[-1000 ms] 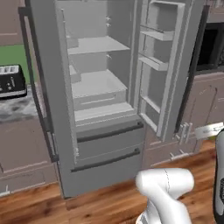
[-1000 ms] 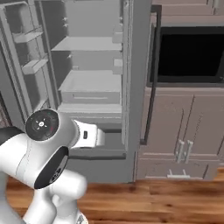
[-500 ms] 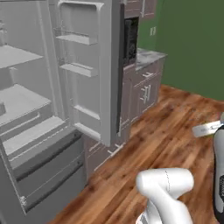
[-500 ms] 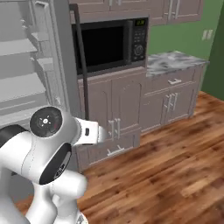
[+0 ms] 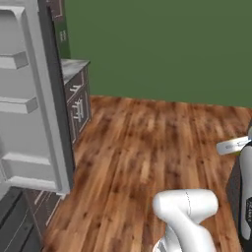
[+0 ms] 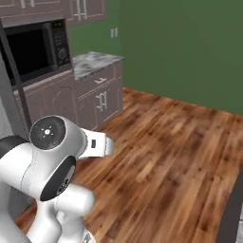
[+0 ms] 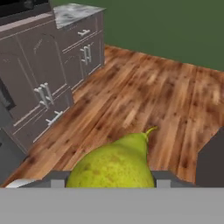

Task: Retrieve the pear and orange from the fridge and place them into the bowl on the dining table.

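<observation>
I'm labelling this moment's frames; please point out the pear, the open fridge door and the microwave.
pear [image 7: 114,165], hand view, on its yellow-green body.
fridge door [image 5: 29,106], left base view, on its inner panel.
microwave [image 6: 29,51], right base view, on its dark window.

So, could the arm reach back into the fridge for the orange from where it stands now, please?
Probably not. The gripper is shut on the pear, and the base faces wood floor and green wall; just the fridge door sits at the left edge. No orange is visible.
</observation>
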